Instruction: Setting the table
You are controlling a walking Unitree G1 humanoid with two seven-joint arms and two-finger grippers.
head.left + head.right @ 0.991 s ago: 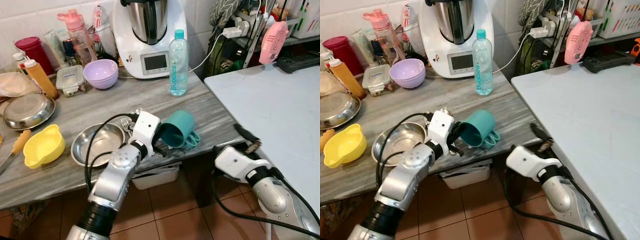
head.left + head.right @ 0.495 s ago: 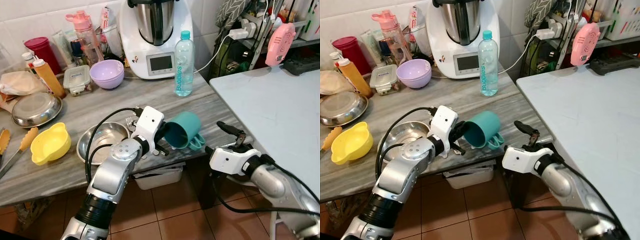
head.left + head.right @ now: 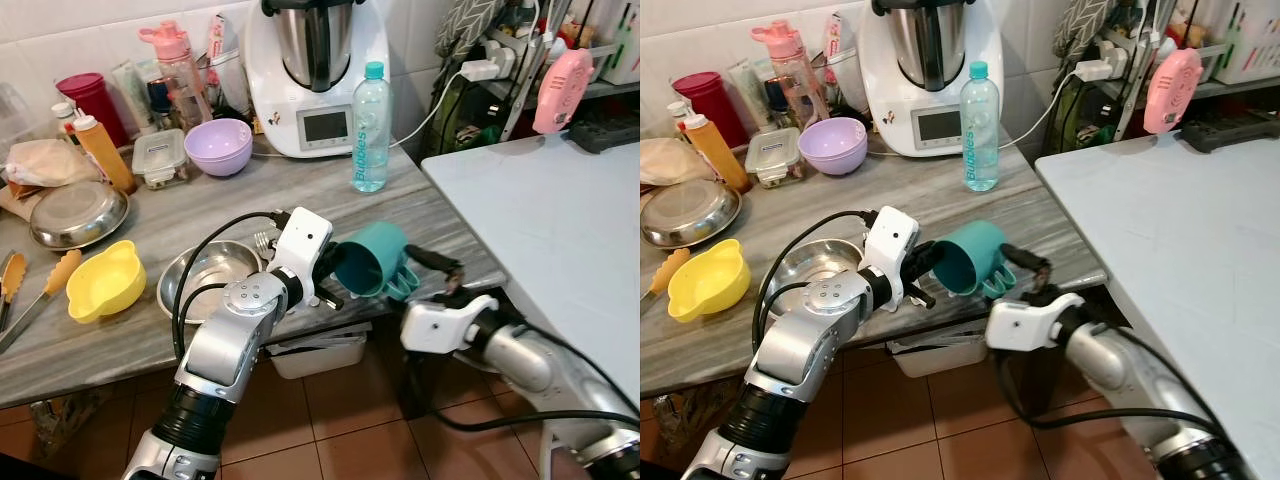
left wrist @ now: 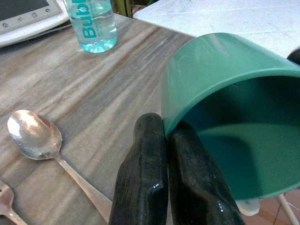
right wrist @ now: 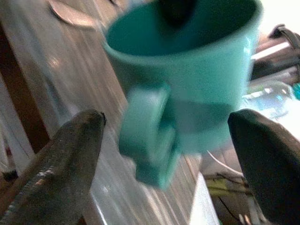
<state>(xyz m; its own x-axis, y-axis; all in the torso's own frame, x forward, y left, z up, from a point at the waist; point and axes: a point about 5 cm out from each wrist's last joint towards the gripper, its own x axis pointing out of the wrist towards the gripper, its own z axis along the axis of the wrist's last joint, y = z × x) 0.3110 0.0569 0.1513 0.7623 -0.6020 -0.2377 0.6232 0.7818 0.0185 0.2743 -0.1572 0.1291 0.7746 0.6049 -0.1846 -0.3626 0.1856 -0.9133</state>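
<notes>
Teal plastic mug (image 3: 372,260) is pinched by its rim in the closed left gripper (image 4: 161,136); the right gripper (image 5: 168,140) is spread wide around its handle.

Grey marble counter (image 3: 300,205) — steel bowl (image 3: 205,275); spoon (image 4: 35,138); perhaps a fork (image 4: 5,201).

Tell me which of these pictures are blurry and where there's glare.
Right wrist view: motion-blurred, the teal mug smeared. Left wrist view: sharp, with glare on the spoon bowl. Eye views: sharp, evenly lit, the steel bowl glinting.
</notes>
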